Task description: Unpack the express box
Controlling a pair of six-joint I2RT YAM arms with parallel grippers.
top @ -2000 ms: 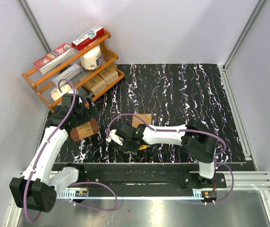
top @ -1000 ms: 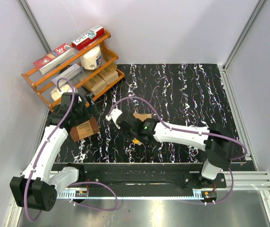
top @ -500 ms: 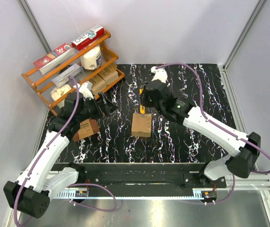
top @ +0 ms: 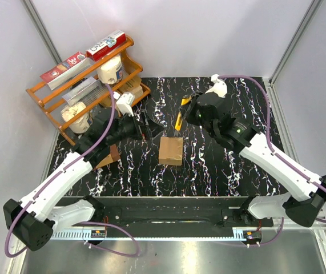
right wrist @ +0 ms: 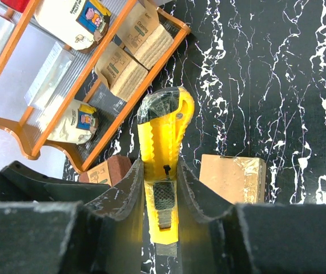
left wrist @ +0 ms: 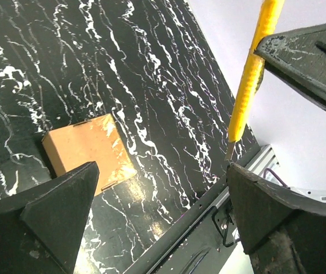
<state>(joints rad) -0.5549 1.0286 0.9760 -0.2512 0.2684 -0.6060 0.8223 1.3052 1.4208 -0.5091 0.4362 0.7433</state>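
Gripping a yellow box cutter (right wrist: 163, 128) in my right gripper (right wrist: 160, 171), my left gripper (left wrist: 160, 171) spread wide and empty, the small cardboard box (top: 170, 150) sitting on the black table (top: 208, 165) between the two

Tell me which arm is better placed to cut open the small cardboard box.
Right. The right end effector is shut on the yellow utility knife, just beyond the express box. The left end effector is open and empty.
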